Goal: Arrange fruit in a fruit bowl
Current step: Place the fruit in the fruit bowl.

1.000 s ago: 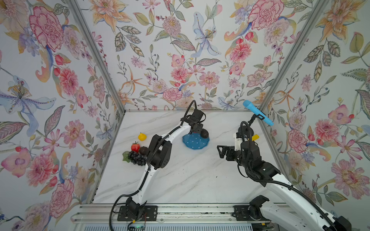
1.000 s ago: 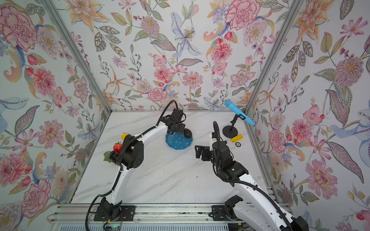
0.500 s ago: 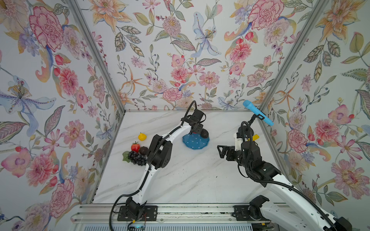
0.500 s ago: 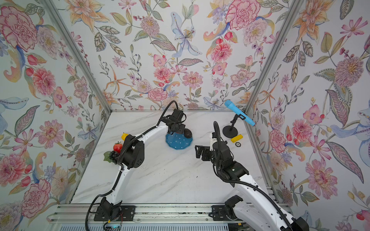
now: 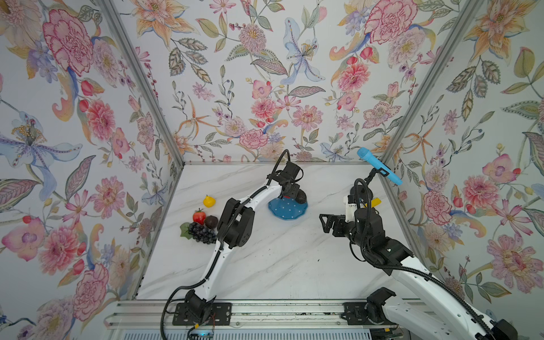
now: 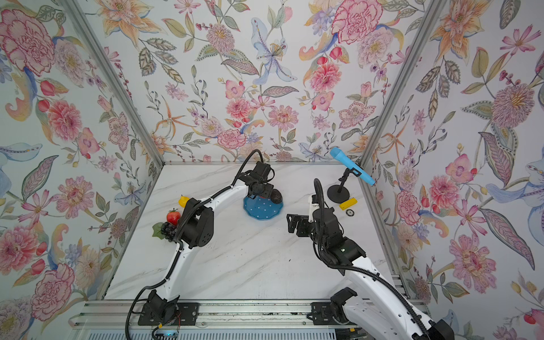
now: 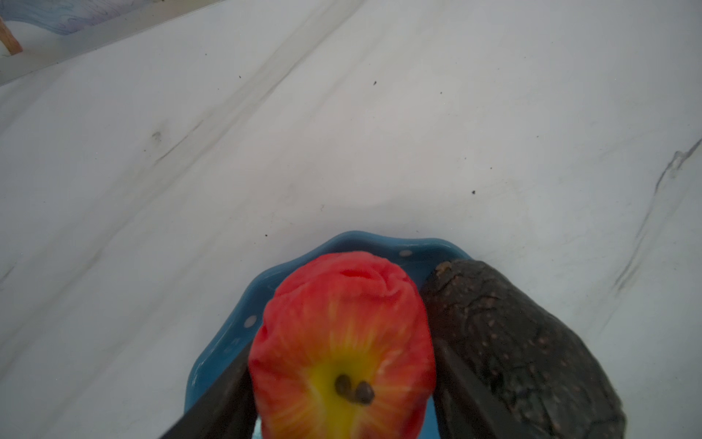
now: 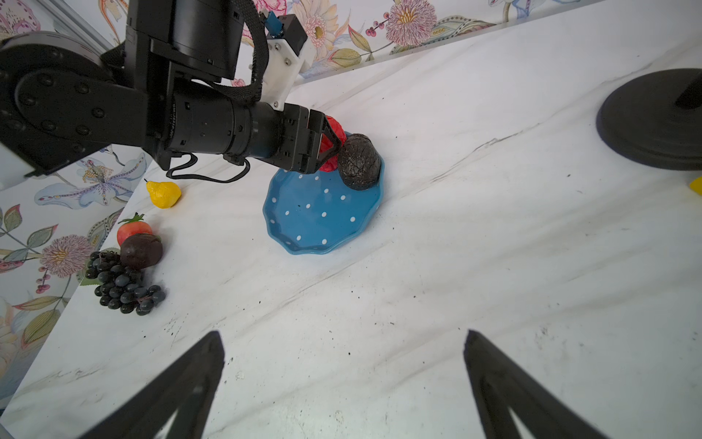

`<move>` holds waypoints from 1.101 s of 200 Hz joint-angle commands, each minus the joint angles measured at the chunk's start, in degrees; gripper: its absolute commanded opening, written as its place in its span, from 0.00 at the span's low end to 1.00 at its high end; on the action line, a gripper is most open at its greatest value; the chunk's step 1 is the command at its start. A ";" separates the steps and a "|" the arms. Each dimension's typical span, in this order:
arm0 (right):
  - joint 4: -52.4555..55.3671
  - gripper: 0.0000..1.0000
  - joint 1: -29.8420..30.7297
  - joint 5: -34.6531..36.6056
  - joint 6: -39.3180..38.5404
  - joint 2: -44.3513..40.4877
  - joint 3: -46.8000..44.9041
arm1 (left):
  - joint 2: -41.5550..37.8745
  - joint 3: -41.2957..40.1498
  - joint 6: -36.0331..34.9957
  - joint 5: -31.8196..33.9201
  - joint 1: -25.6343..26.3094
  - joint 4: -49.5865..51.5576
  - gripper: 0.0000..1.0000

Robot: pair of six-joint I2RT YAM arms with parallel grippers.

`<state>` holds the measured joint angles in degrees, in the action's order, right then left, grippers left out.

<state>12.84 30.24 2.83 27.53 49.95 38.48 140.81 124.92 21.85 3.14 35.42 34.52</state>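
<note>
The blue polka-dot fruit bowl (image 5: 287, 210) (image 8: 323, 216) lies mid-table. A dark brown avocado (image 5: 300, 197) (image 8: 359, 161) rests at its far rim. My left gripper (image 7: 342, 365) (image 8: 328, 146) hangs low over that rim beside the avocado (image 7: 513, 342), part open around a red apple (image 7: 342, 334) (image 8: 333, 127). On the left of the table lie a yellow fruit (image 5: 209, 201), a tomato (image 5: 199, 216), a dark round fruit (image 5: 211, 221) and a grape bunch (image 5: 201, 232). My right gripper (image 5: 323, 222) (image 8: 342, 338) stands open and holds nothing, right of the bowl.
A black microphone-stand base (image 6: 338, 194) (image 8: 653, 121) with a blue microphone (image 5: 378, 166) stands at the back right. Next to it lie a yellow block (image 6: 348, 203) and a small ring (image 6: 350, 212). Flowered walls close in three sides.
</note>
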 commanded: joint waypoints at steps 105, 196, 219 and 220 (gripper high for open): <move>0.74 0.99 -0.24 1.10 1.06 -0.23 -1.43 | -3.34 -2.80 -0.95 0.18 -0.26 -0.62 0.80; -0.05 0.99 -0.17 0.61 1.34 0.53 -1.39 | -10.99 -10.85 0.31 0.64 -0.10 -4.98 0.83; -0.06 0.99 -0.13 0.60 1.29 0.71 -1.06 | -14.92 -14.92 0.46 0.13 -0.09 -6.44 0.83; -0.04 0.99 -0.11 0.64 1.30 0.69 -1.05 | -15.20 -15.17 0.47 0.12 -0.09 -6.55 0.83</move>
<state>12.97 30.24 3.03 27.94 50.37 37.74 131.31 113.62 21.89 3.33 35.38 29.52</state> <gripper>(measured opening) 0.992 0.833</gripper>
